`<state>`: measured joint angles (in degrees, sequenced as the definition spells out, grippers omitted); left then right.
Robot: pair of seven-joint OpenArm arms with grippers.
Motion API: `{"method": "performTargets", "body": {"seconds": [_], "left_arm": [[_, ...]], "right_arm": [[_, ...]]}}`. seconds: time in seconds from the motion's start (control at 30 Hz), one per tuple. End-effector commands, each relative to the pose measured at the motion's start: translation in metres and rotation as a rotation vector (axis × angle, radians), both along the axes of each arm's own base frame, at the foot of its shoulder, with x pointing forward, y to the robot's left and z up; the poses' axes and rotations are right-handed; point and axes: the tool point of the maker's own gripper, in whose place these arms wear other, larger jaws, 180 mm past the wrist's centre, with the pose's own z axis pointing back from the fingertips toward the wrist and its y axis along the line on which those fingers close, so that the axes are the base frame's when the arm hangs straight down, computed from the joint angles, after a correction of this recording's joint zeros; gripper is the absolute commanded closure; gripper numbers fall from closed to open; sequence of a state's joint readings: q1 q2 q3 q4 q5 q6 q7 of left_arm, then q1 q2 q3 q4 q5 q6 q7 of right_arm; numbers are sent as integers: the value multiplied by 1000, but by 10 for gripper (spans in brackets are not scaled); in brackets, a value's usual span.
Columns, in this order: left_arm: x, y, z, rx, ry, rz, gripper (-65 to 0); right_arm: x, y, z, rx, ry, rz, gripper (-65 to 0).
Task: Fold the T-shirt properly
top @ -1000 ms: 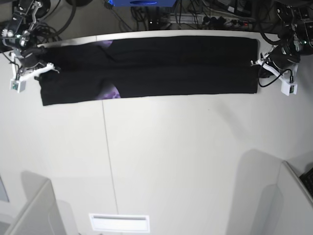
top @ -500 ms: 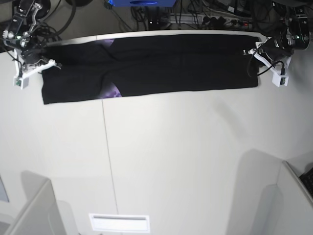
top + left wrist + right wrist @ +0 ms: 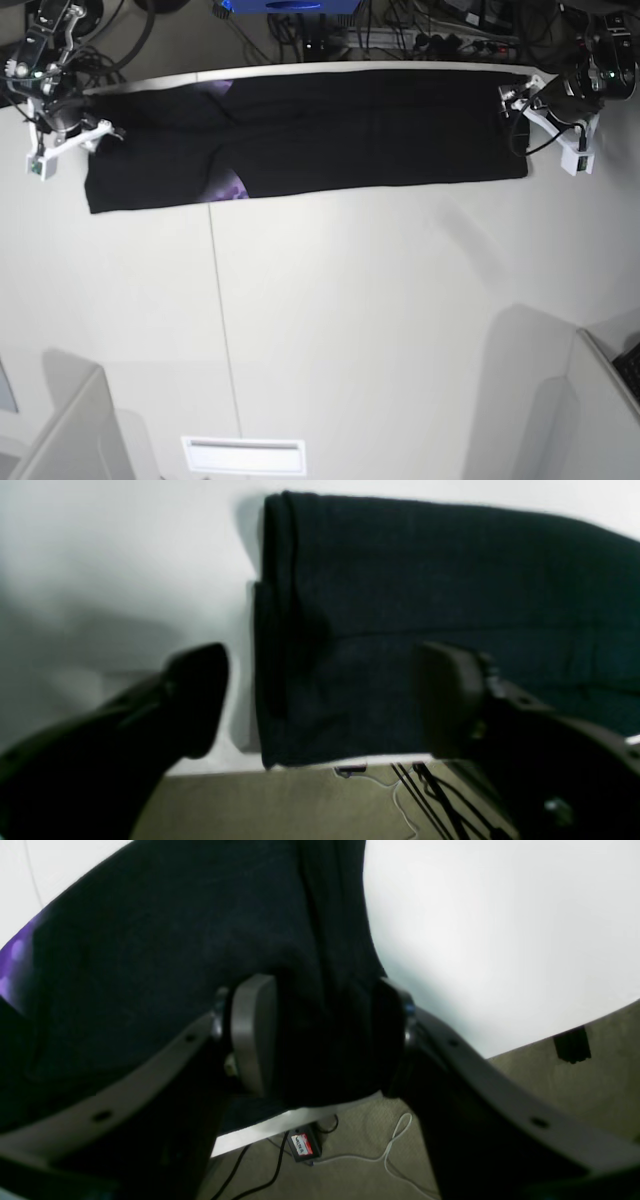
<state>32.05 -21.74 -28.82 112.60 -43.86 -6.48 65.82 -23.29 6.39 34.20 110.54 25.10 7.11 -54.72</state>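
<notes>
T-shirt (image 3: 300,135) cloth lies between the fingers of the right claw (image 3: 320,1035), whose jaws stand apart: a grey pad (image 3: 252,1032) sits on one side of a dark ridge of fabric and the other finger on the far side. Whether the pads press that ridge or only straddle it is hard to tell, since black cloth and black finger merge there. Beyond this claw the shirt spreads away as a dark sheet, with a sliver of purple print (image 3: 15,960) at the picture's edge, mostly cut off. Just behind the claw the table (image 3: 500,940) ends, and the floor below shows a loose white cable (image 3: 395,1145) and a small tagged plug, blurred.

At the opposite end, the left claw (image 3: 320,700) is spread wide with nothing gripped. Its one finger hangs over bare table beside the shirt's end, the other over the cloth; how high it hovers cannot be read. The stacked folded edges of the shirt's end run between the fingers and stop at the table's rim.

In the base view the shirt is a long black band along the table's far edge, each claw at one end. Folds inside the band are barely legible; a patch of print shows near the middle-left.
</notes>
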Motion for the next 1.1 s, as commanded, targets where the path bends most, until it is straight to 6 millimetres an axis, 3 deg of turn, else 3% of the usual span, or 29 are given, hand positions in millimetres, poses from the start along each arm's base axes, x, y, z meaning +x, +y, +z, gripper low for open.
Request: {"method": "performTargets", "body": {"seconds": [0.0, 0.1, 0.17, 0.23, 0.3, 0.33, 0.5, 0.63, 0.8, 0.9, 1.07], "left_arm": [[4, 0, 7, 5, -26, -13, -578], [5, -11, 8, -62, -46, 7, -576], [8, -8, 15, -98, -78, 50, -518], [11, -5, 22, -142, -118, 100, -352], [18, -4, 28, -175, -154, 129, -77], [20, -6, 25, -183, -157, 139, 0], [9, -15, -11, -86, -63, 150, 0], [11, -34, -28, -32, -23, 110, 0], [10, -30, -56, 42, 61, 112, 0], [20, -33, -71, 51, 93, 97, 0], [54, -41, -69, 45, 56, 74, 0]], "right_arm": [[10, -6, 16, -37, -73, 6, -276], [18, -5, 27, -64, -152, 15, -264], [22, 4, 30, -59, -188, 29, -216], [26, 19, 29, -51, -197, 116, -132], [28, 37, 27, -42, -200, 225, 0], [29, 42, 27, -38, -203, 257, 0], [32, 45, 5, 23, -174, 211, 0], [31, 38, -19, 65, -126, 152, 0], [31, 30, -46, 103, -62, 120, 0], [39, 21, -52, 110, -57, 103, 0], [65, 11, -57, 127, -63, 90, 0]]}}
